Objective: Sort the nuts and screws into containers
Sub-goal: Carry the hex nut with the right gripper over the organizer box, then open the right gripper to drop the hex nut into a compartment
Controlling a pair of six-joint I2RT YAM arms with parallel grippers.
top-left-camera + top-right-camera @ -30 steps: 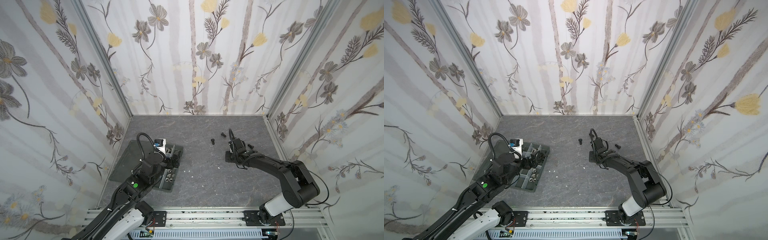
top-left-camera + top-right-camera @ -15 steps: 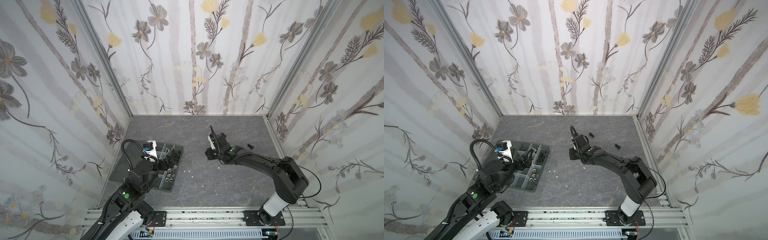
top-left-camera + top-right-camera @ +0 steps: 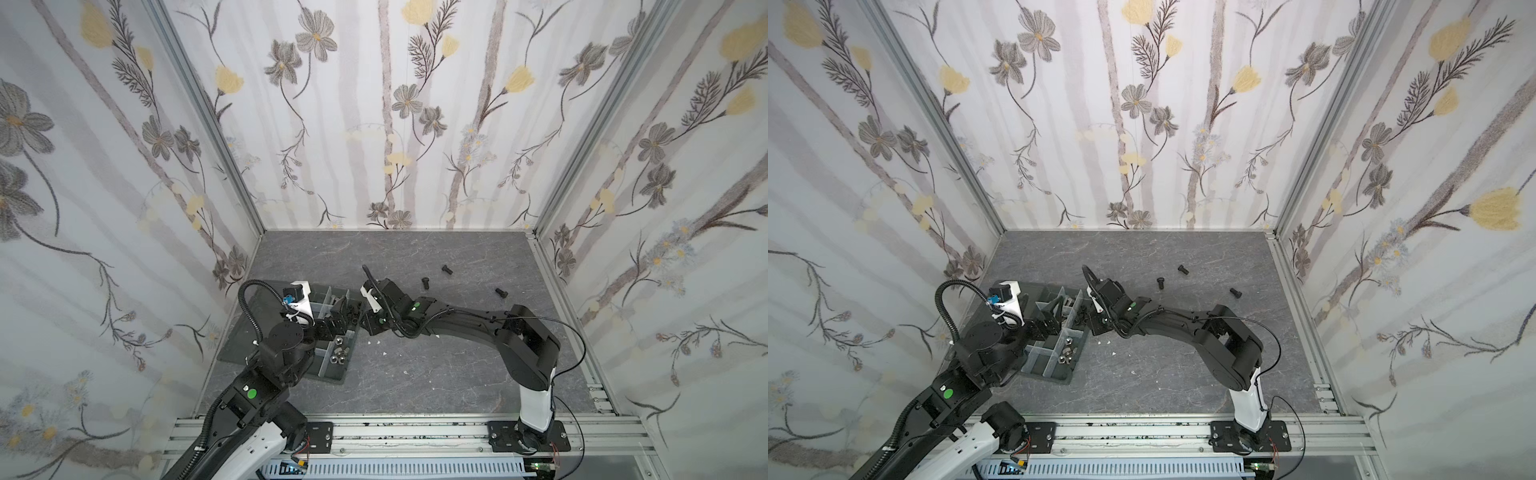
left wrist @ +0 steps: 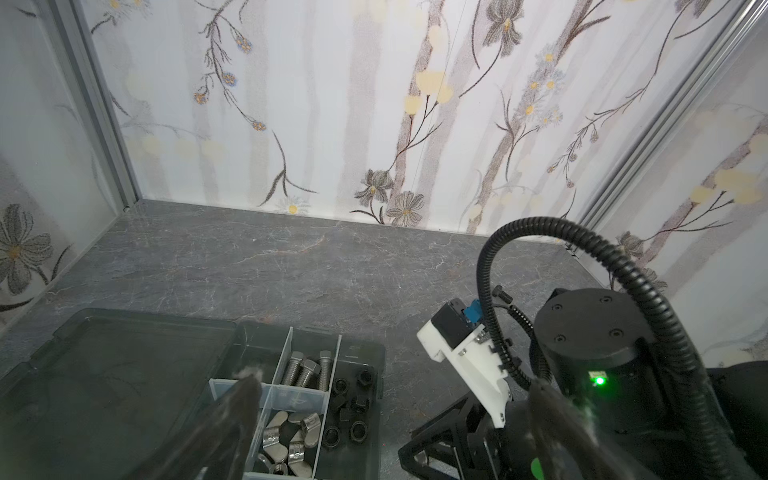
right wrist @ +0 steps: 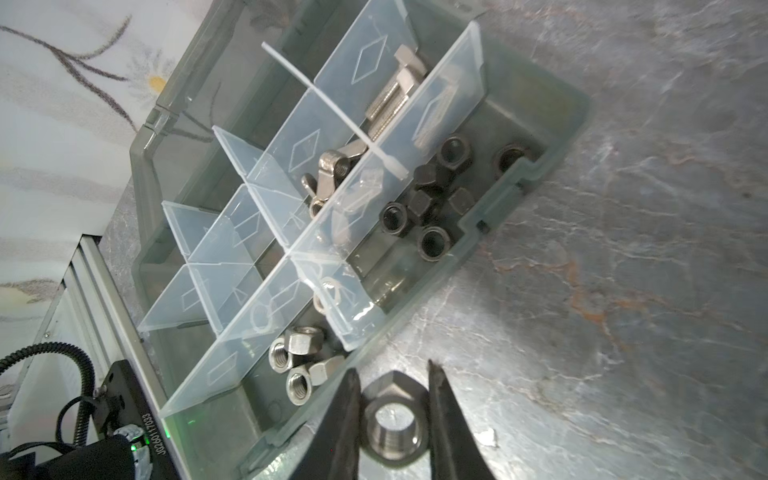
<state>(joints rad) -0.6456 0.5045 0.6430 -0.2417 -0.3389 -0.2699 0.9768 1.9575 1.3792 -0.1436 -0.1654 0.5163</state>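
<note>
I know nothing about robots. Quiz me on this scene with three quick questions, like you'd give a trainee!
1. True or false: the right fingers are closed on a screw.
2. How many black screws lie loose on the table in a top view?
3. The left fingers are: A) open, B) closed on a nut, C) out of sight.

Key: 1 false; 2 three; 3 A.
</note>
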